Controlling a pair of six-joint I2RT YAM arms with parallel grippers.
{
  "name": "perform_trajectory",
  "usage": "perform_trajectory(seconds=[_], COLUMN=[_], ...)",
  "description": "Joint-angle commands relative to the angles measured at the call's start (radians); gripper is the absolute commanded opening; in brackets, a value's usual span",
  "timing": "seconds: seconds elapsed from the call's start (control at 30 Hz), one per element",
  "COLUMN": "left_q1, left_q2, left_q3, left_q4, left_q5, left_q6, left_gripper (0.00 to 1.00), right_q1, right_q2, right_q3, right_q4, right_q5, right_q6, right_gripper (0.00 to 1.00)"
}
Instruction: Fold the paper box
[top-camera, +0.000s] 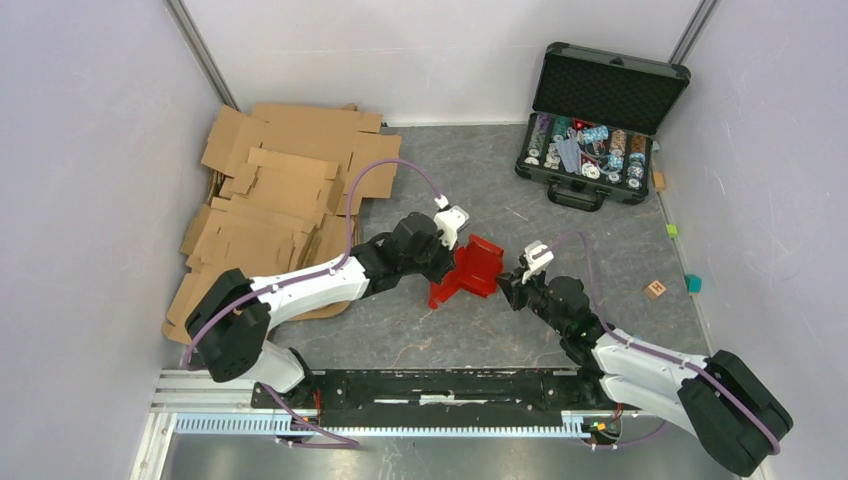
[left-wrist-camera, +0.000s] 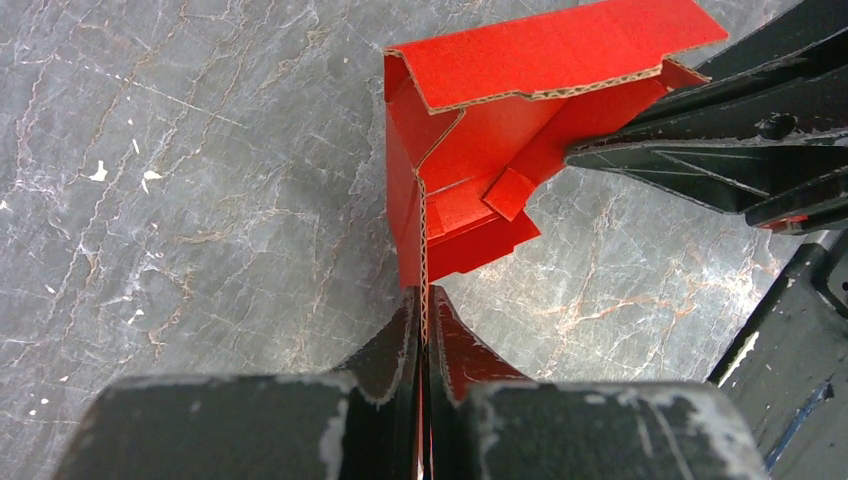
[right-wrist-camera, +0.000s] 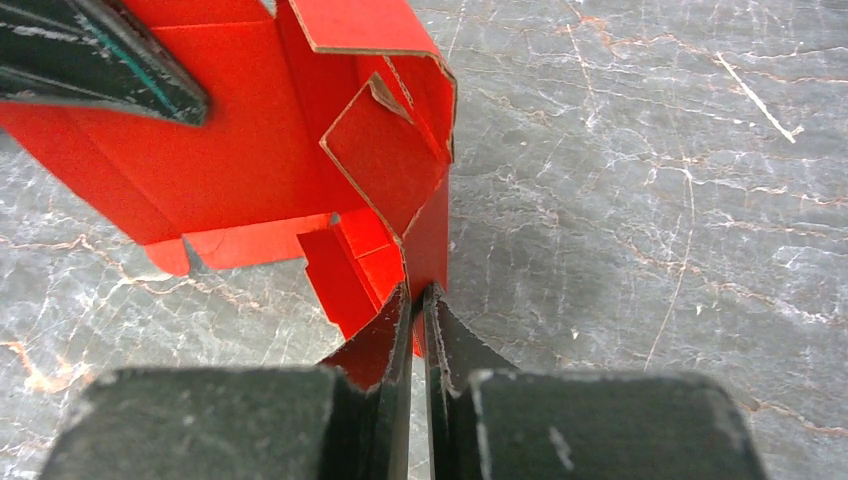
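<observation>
Grey marbled tabletop (top-camera: 480, 340), pale walls on three sides. Held between the two wrists: the paper box (top-camera: 470, 268), bright red, half formed, panels creased upward and flaps loose.

Left gripper (left-wrist-camera: 422, 300): pinched nearly flat on a standing wall of the box, raw corrugated edge running straight out from the fingertips. Rest of the box ahead of them, a folded top flap farthest away.

Right gripper (right-wrist-camera: 415, 295): narrow as well, tips closed around the lower edge of a red panel. Bent flap just above them, wide base panel up and to the left.

In each wrist view, dark fingers of the opposite gripper reaching in at the far side of the box.

Out past the left arm, away from its gripper: a heap of brown cardboard sheets (top-camera: 280, 190). Far beyond the right gripper, against the back wall: an open black case (top-camera: 600, 120) of poker chips.
</observation>
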Motion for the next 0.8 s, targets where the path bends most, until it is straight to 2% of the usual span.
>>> perform_trajectory(seconds=[0.0,0.13,0.27,0.53,0.67,0.77], left_q1=[-0.036,-0.038,-0.038,-0.038,-0.038,-0.037], left_q2=[0.029,0.028,0.034,0.045,0.048,0.052], left_q3=[0.021,0.022,0.026,0.036,0.039,0.043], left_q4=[-0.006,-0.009,-0.01,-0.024,-0.031,-0.035], left_q5=[0.119,0.106,0.078,0.077,0.064,0.058], left_q6=[0.045,0.047,0.036,0.036,0.038,0.038], left_gripper=[0.08,0.08,0.08,0.08,0.08,0.08], right_q1=[0.043,0.043,0.043,0.043,0.042,0.043], right_q2=[-0.029,-0.046,-0.062,-0.106,-0.147,-0.191], right_q3=[-0.055,-0.042,-0.019,-0.017,-0.014,-0.016], right_q4=[-0.036,-0.059,-0.086,-0.101,-0.134,-0.182], right_q5=[-0.105,-0.092,-0.071,-0.087,-0.037,0.043], right_q6=[0.055,0.031,0.005,-0.04,-0.049,-0.034], right_gripper=[0.12,0.26,0.35,0.4,0.41,0.51])
